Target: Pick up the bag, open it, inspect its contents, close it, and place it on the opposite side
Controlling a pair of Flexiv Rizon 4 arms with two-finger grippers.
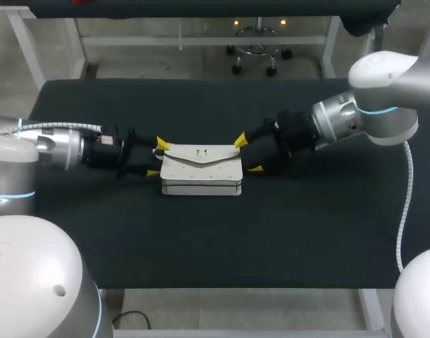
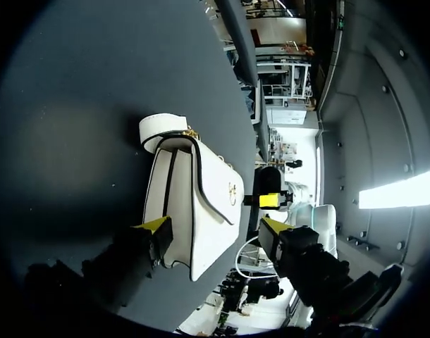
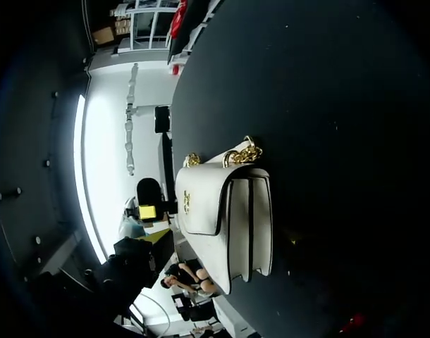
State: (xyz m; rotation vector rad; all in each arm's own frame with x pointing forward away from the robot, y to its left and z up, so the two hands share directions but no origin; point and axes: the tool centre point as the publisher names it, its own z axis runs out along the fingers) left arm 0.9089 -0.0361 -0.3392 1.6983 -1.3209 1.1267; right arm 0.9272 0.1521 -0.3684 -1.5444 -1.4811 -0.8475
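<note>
- No text, number, label or sign can be read in any of the three views.
- The white bag has a small gold clasp on its flap; any marking on it is too small to read.

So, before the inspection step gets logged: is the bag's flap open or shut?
Shut: the flap lies flat over the front of the bag in both wrist views.

One white bag sat on one tabletop. Two grippers flanked it: left gripper, right gripper. Four yellow fingertips showed.
</note>
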